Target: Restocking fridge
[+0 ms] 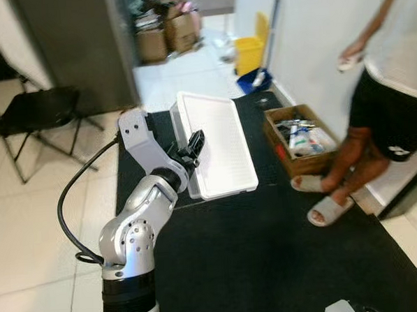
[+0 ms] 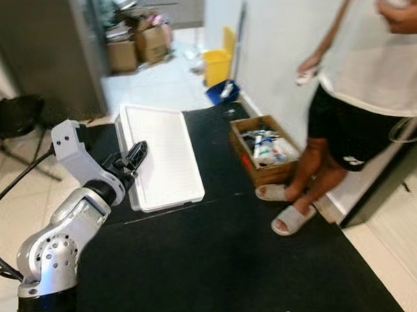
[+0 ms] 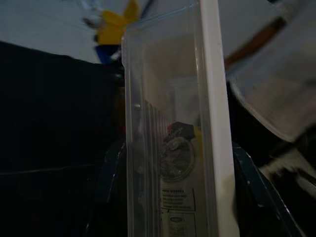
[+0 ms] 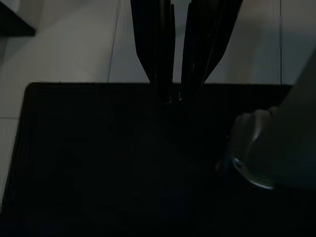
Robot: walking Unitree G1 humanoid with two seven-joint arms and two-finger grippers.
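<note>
A flat clear storage bin with a white lid (image 1: 218,145) is out in front of me over the black mat (image 1: 269,250). My left gripper (image 1: 194,146) is shut on the bin's left edge. One black finger (image 2: 138,151) lies on the lid and the other is hidden under the bin. In the left wrist view the bin's clear wall (image 3: 163,148) and white lid edge (image 3: 217,148) sit tight between the fingers (image 3: 106,187), with a printed label showing through. My right gripper (image 4: 175,96) hangs shut above the dark mat, holding nothing.
A cardboard box of small items (image 1: 302,138) stands on the mat to the right. A person in sandals (image 1: 330,209) stands beside it. A black folding chair (image 1: 35,113) is at the left. At the back are a yellow bin (image 1: 248,52) and cardboard boxes (image 1: 167,32).
</note>
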